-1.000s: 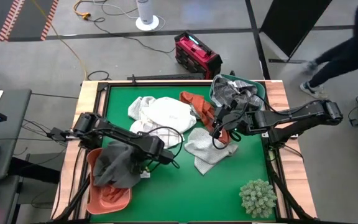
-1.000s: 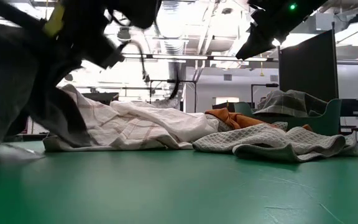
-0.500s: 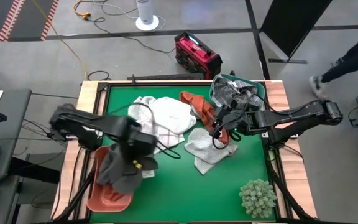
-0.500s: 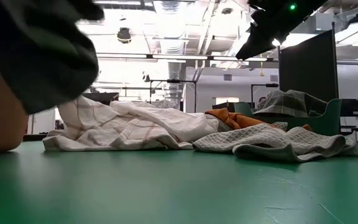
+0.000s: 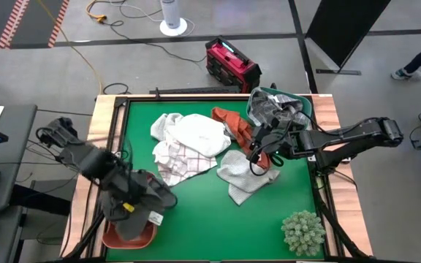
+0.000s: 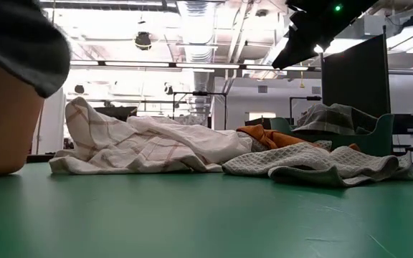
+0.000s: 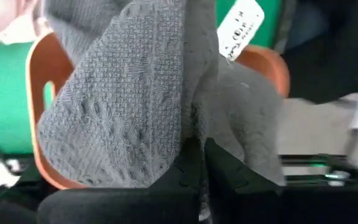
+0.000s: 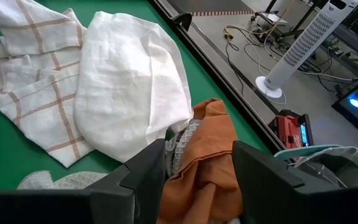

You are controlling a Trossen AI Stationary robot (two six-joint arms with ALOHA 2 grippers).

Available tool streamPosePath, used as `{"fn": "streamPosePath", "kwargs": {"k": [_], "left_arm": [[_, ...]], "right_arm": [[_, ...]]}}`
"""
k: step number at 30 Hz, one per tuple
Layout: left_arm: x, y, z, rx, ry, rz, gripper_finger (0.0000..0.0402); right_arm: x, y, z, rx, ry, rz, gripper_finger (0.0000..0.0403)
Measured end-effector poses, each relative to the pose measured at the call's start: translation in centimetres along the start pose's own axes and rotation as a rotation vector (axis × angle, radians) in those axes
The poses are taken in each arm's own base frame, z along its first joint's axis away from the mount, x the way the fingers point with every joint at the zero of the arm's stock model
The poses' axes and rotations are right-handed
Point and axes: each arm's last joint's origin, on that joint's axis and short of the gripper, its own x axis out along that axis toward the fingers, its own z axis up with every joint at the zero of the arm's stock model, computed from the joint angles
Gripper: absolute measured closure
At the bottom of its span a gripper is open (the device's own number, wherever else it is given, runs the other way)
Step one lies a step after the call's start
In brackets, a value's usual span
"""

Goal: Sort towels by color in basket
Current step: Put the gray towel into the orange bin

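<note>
Left gripper (image 7: 194,155), jaws clenched on the grey towel (image 7: 123,99), hangs over the orange basket (image 5: 126,234); letting go comes next, I'd say.

Bare green table (image 5: 203,212) lies open at the front; the towel heap (image 5: 196,139) and plant ball (image 5: 303,231) block elsewhere.

I'm working in a robotics lab: a green-topped bench (image 5: 196,212) stands on grey concrete floor with hazard striping (image 5: 20,22), loose cables (image 5: 108,14), a tower fan (image 5: 172,14), a red power unit (image 5: 231,64), and exposed ceiling ducts (image 6: 192,14).
</note>
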Motion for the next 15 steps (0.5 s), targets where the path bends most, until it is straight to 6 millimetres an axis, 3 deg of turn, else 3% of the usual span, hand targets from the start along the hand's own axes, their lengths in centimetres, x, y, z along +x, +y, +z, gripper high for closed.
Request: {"fn": "streamPosePath", "kwargs": {"k": [4, 10, 15], "left_arm": [[4.1, 0.2, -0.6, 0.03, 0.07, 0.123, 0.0401], [10.9, 1.9, -1.8, 0.095, 0.233, 0.195, 0.0401], [15.3, 3.2, -1.6, 0.163, 0.19, 0.152, 0.0397]], "right_arm": [[0.0, 0.0, 0.0, 0.003, 0.0, 0.0, 0.0186], [0.0, 0.0, 0.2, 0.015, -0.014, 0.002, 0.0186], [0.0, 0.0, 0.3, 0.018, -0.024, 0.004, 0.0186]]}}
